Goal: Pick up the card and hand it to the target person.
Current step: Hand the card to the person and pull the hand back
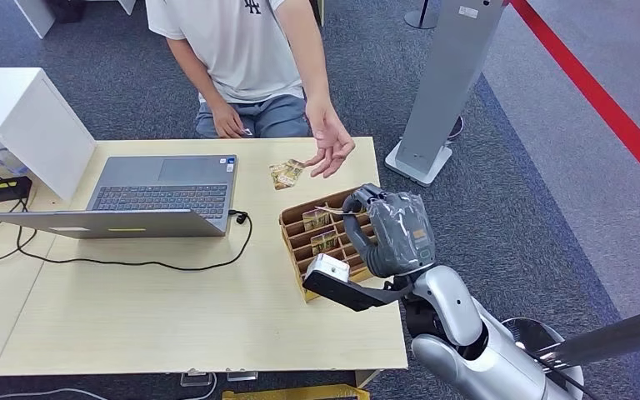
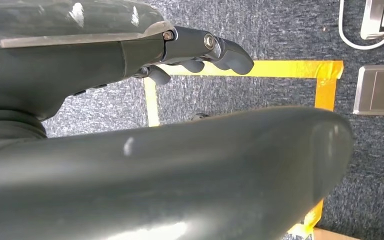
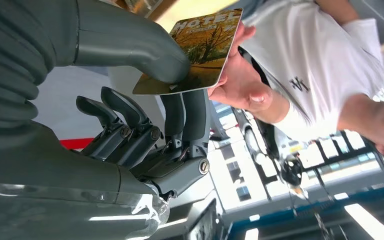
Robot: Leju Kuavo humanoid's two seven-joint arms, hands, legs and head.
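Item: hotel key card (image 3: 200,47), thin, flat, rounded corners, glossy print of autumn foliage with "HOTEL" lettering. Location: pinched between the thumb and fingers of the right hand (image 1: 387,233), above the slotted wooden card organiser (image 1: 300,242) at the table's right end.

Key relation: the person's open palm (image 1: 329,146) lies at about 11 o'clock from the right hand, near but apart in the head view; the card's long axis points toward that palm, its free end overlapping the palm in the right wrist view. Contact cannot be told.

Left hand (image 2: 200,50): fingers loosely curled, empty, hanging over carpet and yellow floor tape (image 2: 325,75).

Also present: grey laptop (image 1: 162,196), black cable (image 1: 133,262), loose cards on the table (image 1: 286,173), pale laminate table (image 1: 175,325).
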